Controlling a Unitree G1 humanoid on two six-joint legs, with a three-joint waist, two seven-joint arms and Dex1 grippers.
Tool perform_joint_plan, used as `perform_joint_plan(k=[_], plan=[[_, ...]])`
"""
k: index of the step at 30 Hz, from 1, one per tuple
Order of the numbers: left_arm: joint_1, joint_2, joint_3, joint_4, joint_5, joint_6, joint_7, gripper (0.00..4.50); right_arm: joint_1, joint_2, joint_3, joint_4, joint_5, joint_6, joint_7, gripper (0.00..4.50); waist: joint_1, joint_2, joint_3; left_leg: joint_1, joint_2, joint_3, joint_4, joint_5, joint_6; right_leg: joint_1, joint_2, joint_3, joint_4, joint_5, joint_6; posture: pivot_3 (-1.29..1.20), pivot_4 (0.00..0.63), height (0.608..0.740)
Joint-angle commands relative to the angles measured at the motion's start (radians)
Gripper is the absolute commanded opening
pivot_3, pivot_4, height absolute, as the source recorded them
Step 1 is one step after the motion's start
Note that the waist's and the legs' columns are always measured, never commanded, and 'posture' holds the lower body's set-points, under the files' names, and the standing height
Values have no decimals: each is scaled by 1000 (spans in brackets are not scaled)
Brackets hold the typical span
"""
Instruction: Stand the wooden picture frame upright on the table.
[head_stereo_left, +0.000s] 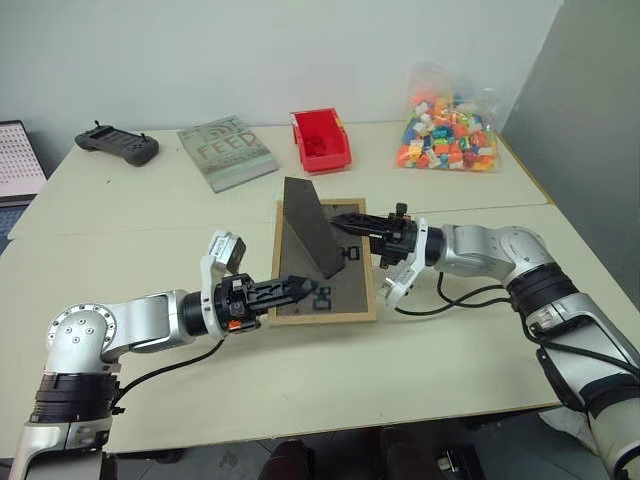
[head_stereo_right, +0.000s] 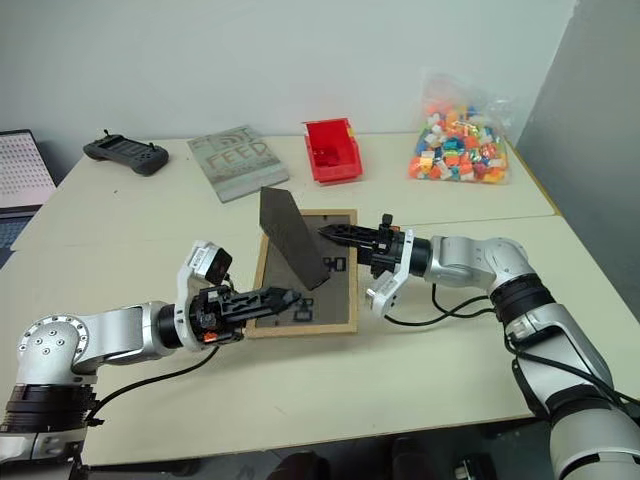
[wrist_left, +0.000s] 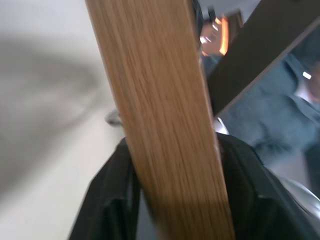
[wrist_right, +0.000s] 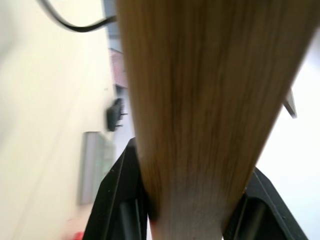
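Observation:
The wooden picture frame (head_stereo_left: 350, 300) is held back-up in the air above the middle of the table (head_stereo_left: 450, 370), its dark back panel facing up and its stand (head_stereo_left: 308, 232) raised like a fin. My left gripper (head_stereo_left: 310, 290) reaches in over the frame's near left rail. In the left wrist view its black fingers (wrist_left: 112, 200) press both sides of the light-wood rail (wrist_left: 160, 115). From the opposite side my right gripper (head_stereo_left: 345, 225) comes in across the far right rail. The right wrist view shows its fingers (wrist_right: 120, 200) clamped on the wood (wrist_right: 200, 100).
Along the table's far side lie a black handheld controller (head_stereo_left: 117, 145), a grey-green book lettered FEED (head_stereo_left: 225, 152), a red bin (head_stereo_left: 320, 140) and a bag of coloured bricks (head_stereo_left: 447, 130). A laptop (head_stereo_left: 18, 160) sits at the far left. A black cable (head_stereo_left: 470, 298) loops beside my right wrist.

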Motion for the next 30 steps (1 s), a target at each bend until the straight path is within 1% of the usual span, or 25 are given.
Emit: perform_joint_plan(k=[1,2,3,4,5,6,7,9,10,13,15,16,17,18,20,22,26,28,30], plan=[[-10,31,77,-28,-6,-103,89,2966,-53,4,11,86,229,-85,135,1330,-1,0,0,0,0,1,0,0,0,0,0,0,0,0,0,0,150,740],[-11,39,91,-44,-2,-130,114,3174,-45,16,23,113,317,-87,206,1330,-2,0,0,0,0,1,0,0,0,0,0,0,0,0,0,0,150,740],[-8,56,113,-76,23,-146,120,3360,-28,34,37,128,440,-60,313,1330,-3,0,0,0,1,1,0,0,0,0,0,0,0,0,0,0,150,740],[2,69,144,-111,38,-170,137,3500,4,57,46,106,613,22,471,1330,-7,-2,1,0,1,1,0,0,0,0,0,0,0,0,0,0,150,740],[19,80,172,-152,53,-191,153,3749,29,79,44,82,761,107,614,1330,-9,-4,2,0,2,1,0,0,0,1,0,-1,-2,0,0,0,150,740],[42,91,198,-200,74,-206,158,3935,54,101,29,49,892,211,752,1330,-11,-5,1,0,4,1,0,0,0,2,1,-2,-3,0,0,0,150,740],[96,91,226,-277,148,-226,155,4090,74,158,-32,29,1022,406,870,1330,-13,-5,1,0,5,1,0,0,0,3,1,-2,-4,0,0,0,150,740],[195,75,253,-421,299,-280,145,4498,86,244,-128,17,1207,735,1007,1330,-20,-4,1,3,7,1,0,0,1,8,2,-2,-10,1,-1,0,150,740],[225,61,257,-468,347,-307,141,4500,87,266,-159,10,1254,834,1041,1328,-16,-2,3,4,7,1,0,-1,1,9,3,-2,-10,1,-2,0,150,740],[264,12,242,-577,495,-395,156,4500,61,309,-236,34,1310,1024,1080,1312,6,-2,3,2,6,0,-1,-1,1,7,2,-3,-10,1,-2,0,150,740],[297,39,145,-681,776,-465,151,4500,23,345,-273,112,1330,1148,1110,1311,22,-2,3,1,6,-1,-2,-2,1,6,2,-5,-9,1,-3,0,150,740],[322,51,86,-714,916,-516,125,4500,9,361,-272,160,1311,1193,1124,1311,24,-2,3,1,6,-1,-2,-2,1,6,2,-6,-9,2,-3,0,150,740],[340,54,44,-730,1012,-554,102,4500,0,371,-273,192,1293,1219,1133,1311,25,-1,3,2,5,-1,-2,-2,1,7,2,-5,-8,3,-3,0,150,740],[356,39,11,-738,1061,-582,84,4500,-6,381,-269,220,1274,1243,1145,1311,24,-1,2,3,5,-1,-2,-2,1,7,2,-5,-8,3,-3,0,150,740],[385,5,-43,-752,1139,-627,62,4500,-13,402,-261,269,1235,1253,1150,1311,25,0,2,5,4,-1,-3,-2,1,9,2,-4,-9,3,-3,0,150,740],[412,-21,-75,-765,1193,-653,40,4500,-18,419,-269,305,1209,1251,1142,1311,24,0,2,3,4,-1,-3,-2,1,8,2,-4,-9,3,-3,0,150,740],[451,-77,-87,-747,1267,-682,26,4500,-16,432,-295,338,1170,1225,1125,1311,20,0,2,1,5,0,-3,-2,1,5,2,-4,-8,3,-3,0,150,740],[451,-101,-84,-735,1280,-682,17,4500,-3,430,-300,334,1151,1223,1129,2017,19,0,2,2,5,0,-3,-2,1,6,2,-4,-8,3,-3,0,150,740],[445,-116,-80,-725,1291,-677,-1,4500,14,425,-302,318,1137,1224,1145,2479,21,0,2,2,5,0,-2,-3,4,6,2,-4,-8,3,-3,0,150,740]])
